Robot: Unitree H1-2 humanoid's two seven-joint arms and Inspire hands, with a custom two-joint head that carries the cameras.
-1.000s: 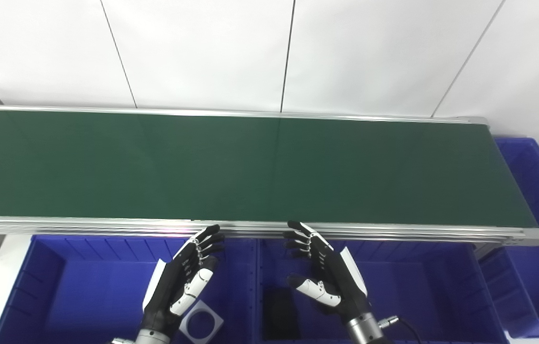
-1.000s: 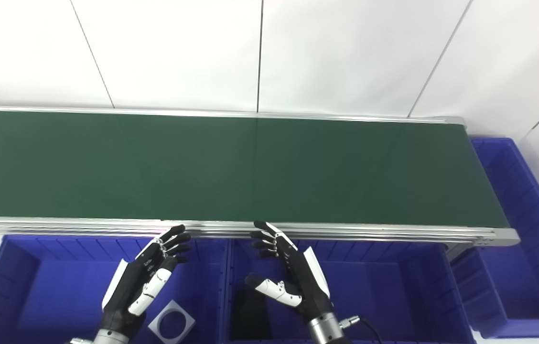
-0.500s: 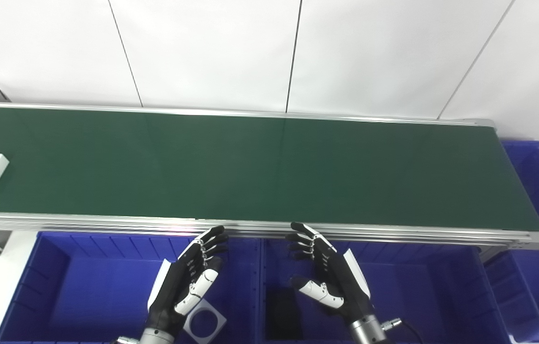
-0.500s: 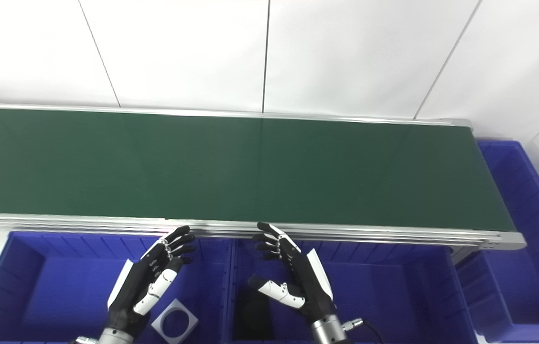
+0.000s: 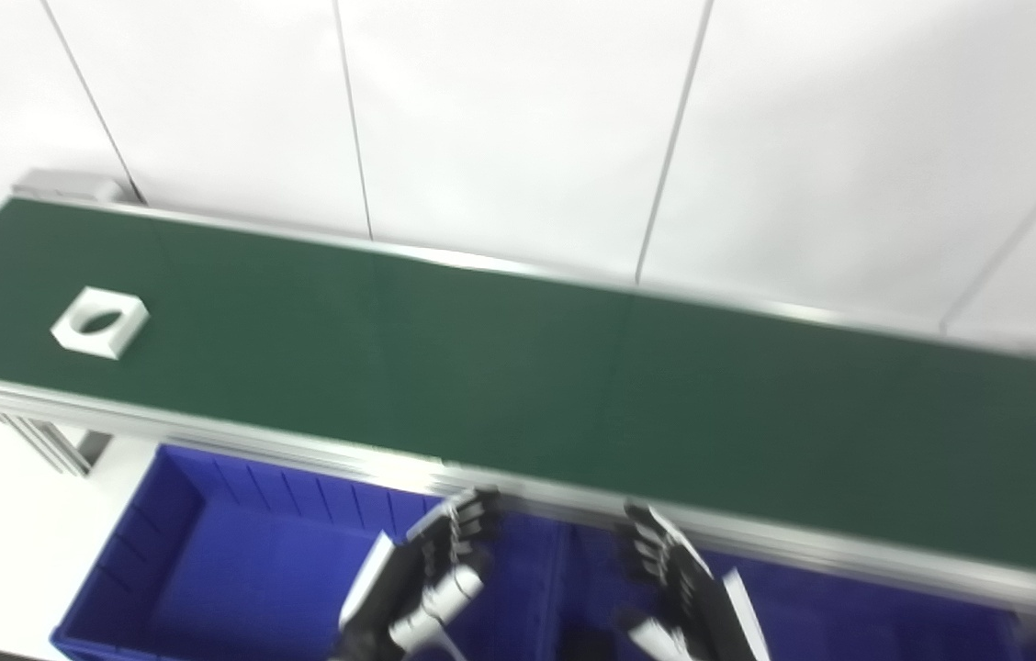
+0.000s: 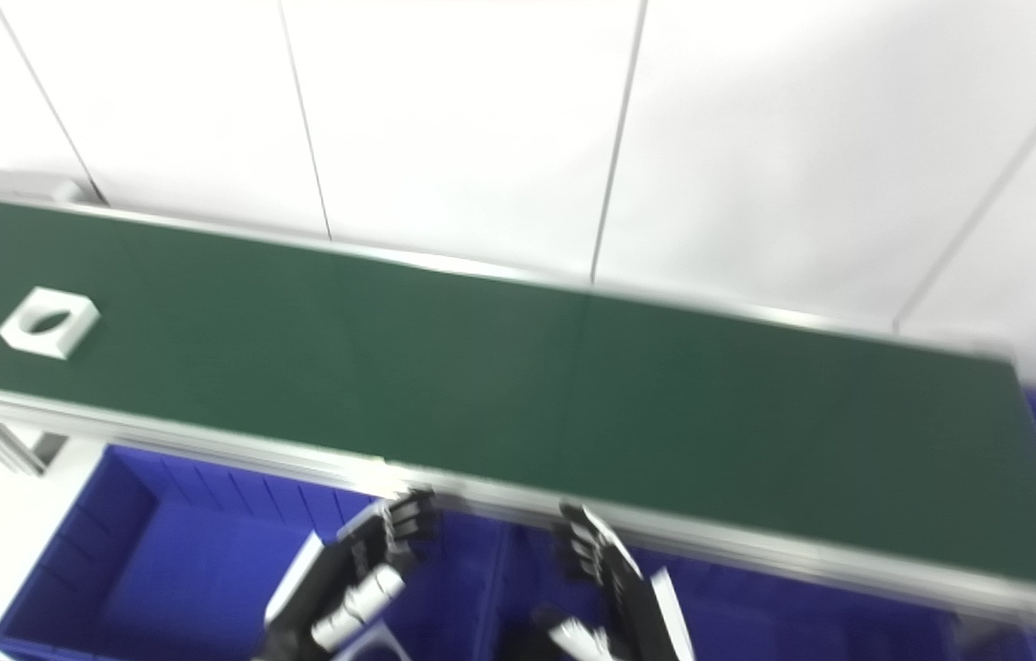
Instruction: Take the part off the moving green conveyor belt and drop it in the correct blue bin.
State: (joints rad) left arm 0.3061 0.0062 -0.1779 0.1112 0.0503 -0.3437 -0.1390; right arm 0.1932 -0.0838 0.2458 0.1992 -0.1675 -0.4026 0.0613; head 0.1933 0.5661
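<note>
On the far left of the green conveyor belt (image 5: 518, 376) lies the part (image 5: 100, 320), a white square block with a round hole in the middle. Half a second ago it was only at the left edge of the picture; now it is fully in view, but the whole picture has turned and tilted, so the head camera has moved toward the part, and how far the part itself travelled I cannot say. For the task this means, in my judgement, that the robot is following the incoming part with its view and the pick is not yet begun.

Both hands wait low at the near side, as before, well apart from the part. The left robot hand (image 5: 426, 578) is spread with fingers apart and holds nothing, above the left blue bin (image 5: 206, 560). The right robot hand (image 5: 683, 588) is also spread and empty, above the next blue bin (image 6: 757, 615). Both are blurred.

The belt is flat, dark green, with aluminium rails on both long sides. Behind it stands a white panelled wall (image 5: 518, 119) with thin dark seams.
</note>
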